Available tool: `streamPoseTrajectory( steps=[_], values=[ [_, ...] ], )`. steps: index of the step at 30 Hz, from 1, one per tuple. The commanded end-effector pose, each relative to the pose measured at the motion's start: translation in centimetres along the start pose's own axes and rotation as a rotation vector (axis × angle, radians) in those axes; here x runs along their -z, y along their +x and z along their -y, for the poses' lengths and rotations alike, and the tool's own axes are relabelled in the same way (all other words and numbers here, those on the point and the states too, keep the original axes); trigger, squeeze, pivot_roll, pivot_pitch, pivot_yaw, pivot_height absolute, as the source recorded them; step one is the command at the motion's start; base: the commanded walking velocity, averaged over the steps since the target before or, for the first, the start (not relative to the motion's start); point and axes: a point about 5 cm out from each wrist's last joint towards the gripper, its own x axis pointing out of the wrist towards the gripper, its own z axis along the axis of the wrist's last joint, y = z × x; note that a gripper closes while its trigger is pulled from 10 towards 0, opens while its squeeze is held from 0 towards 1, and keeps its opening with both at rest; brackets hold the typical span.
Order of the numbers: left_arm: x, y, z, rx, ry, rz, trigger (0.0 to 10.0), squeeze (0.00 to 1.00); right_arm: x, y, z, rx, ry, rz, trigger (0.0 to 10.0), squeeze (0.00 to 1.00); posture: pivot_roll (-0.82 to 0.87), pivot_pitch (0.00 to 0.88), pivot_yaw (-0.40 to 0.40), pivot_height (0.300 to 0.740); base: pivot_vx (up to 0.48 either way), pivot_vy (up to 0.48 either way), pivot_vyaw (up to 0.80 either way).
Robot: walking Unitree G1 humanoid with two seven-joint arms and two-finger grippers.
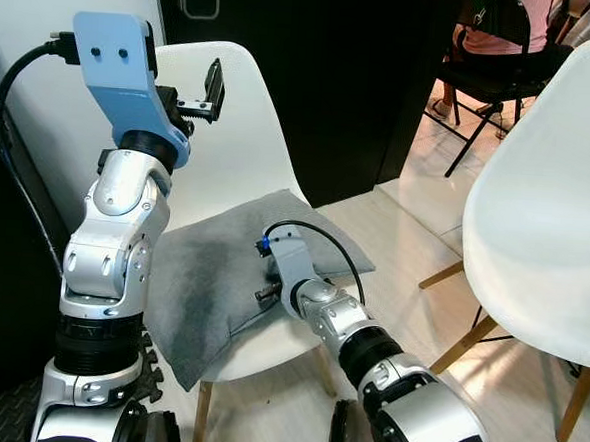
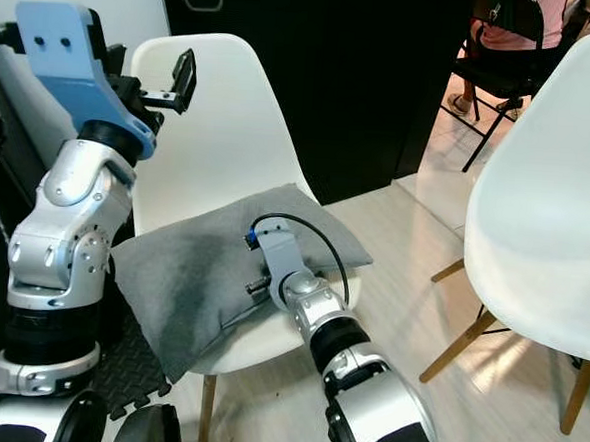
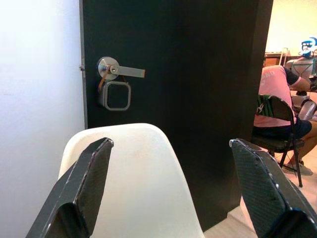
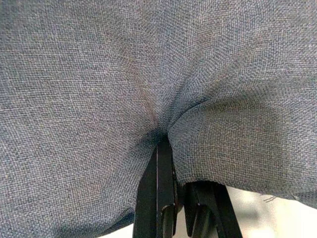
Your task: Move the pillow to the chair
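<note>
A grey pillow lies flat on the seat of a white chair; one corner hangs over the front edge. My right gripper is low at the pillow's near side. It is shut on a fold of the pillow fabric, which bunches around the fingers in the right wrist view. My left gripper is raised high in front of the chair's backrest and open, with nothing between its fingers.
A second white chair with wooden legs stands close on the right. A black door with a lever handle is behind the chair. A person sits on a black folding chair at the back right.
</note>
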Motion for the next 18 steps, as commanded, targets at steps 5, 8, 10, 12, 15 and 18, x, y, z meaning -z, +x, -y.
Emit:
streamPoseTrajectory(
  steps=[5, 8, 10, 12, 15, 18],
  values=[
    [3.1, -1.5, 0.3, 0.031, 0.007, -0.124, 10.0, 0.00, -0.8, 0.0, -0.7, -0.082, 0.103, 0.083, 10.0, 0.06, 0.06, 0.073, -0.020, 0.481, 0.000, 0.000, 0.00],
    [4.3, -2.1, 0.3, 0.035, 0.015, -0.171, 10.0, 0.00, -1.2, -0.1, -0.8, -0.135, 0.172, 0.116, 10.0, 1.00, 0.06, 0.074, -0.018, 0.481, 0.000, 0.000, 0.00],
    [5.3, -2.8, 0.2, 0.032, 0.019, -0.211, 10.0, 0.00, -1.4, -0.2, -0.8, -0.173, 0.225, 0.132, 10.0, 1.00, 0.06, 0.074, -0.018, 0.481, 0.000, 0.000, 0.00],
    [6.2, -3.3, 0.2, 0.030, 0.031, -0.247, 10.0, 0.00, -1.4, -0.3, -0.5, -0.195, 0.259, 0.133, 10.0, 1.00, 0.05, 0.076, -0.017, 0.481, 0.000, 0.000, 0.00],
    [6.2, -3.3, 0.2, 0.030, 0.031, -0.247, 10.0, 0.00, -1.4, -0.3, -0.5, -0.195, 0.259, 0.133, 10.0, 1.00, 0.05, 0.076, -0.017, 0.481, 0.000, 0.000, 0.00],
    [7.6, -4.2, -0.1, 0.009, 0.038, -0.300, 10.0, 0.00, -0.9, -0.9, 0.6, -0.295, 0.319, 0.100, 10.0, 1.00, 0.04, 0.076, -0.017, 0.481, 0.000, 0.000, 0.00]
  ],
)
